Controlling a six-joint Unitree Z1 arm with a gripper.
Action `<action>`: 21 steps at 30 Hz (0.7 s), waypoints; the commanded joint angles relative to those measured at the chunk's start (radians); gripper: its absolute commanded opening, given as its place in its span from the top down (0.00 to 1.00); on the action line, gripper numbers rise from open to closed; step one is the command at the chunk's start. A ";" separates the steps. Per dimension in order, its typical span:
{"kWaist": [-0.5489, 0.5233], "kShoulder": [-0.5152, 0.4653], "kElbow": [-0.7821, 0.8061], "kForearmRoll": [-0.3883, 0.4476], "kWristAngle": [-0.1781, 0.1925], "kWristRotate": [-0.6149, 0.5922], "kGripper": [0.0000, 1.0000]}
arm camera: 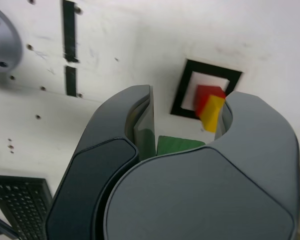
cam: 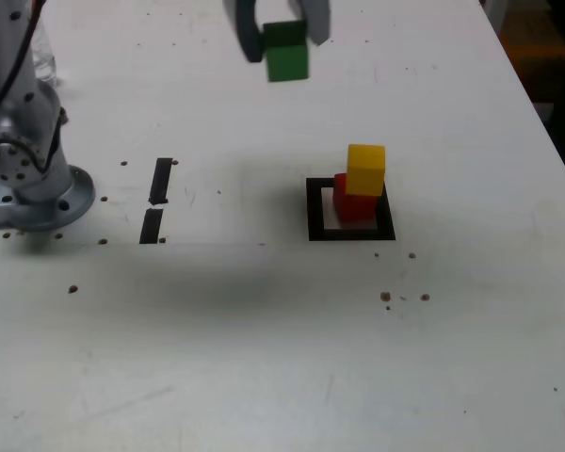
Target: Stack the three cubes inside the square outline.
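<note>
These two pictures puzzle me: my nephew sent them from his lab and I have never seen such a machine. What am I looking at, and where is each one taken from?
It is a single robot arm on a white table; its grey base sits at the exterior view's left. That picture comes from a camera standing off the arm. The other comes from a camera on the wrist, looking down past the dark gripper. The gripper holds a green cube up in the air, its jaws shut on it. On the table a yellow cube sits on a red cube inside a square outline of black tape. Two short black tape strips lie nearer the base.
</note>
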 commanded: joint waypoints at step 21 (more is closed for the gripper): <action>-0.081 0.220 -0.126 -0.017 -0.013 0.002 0.82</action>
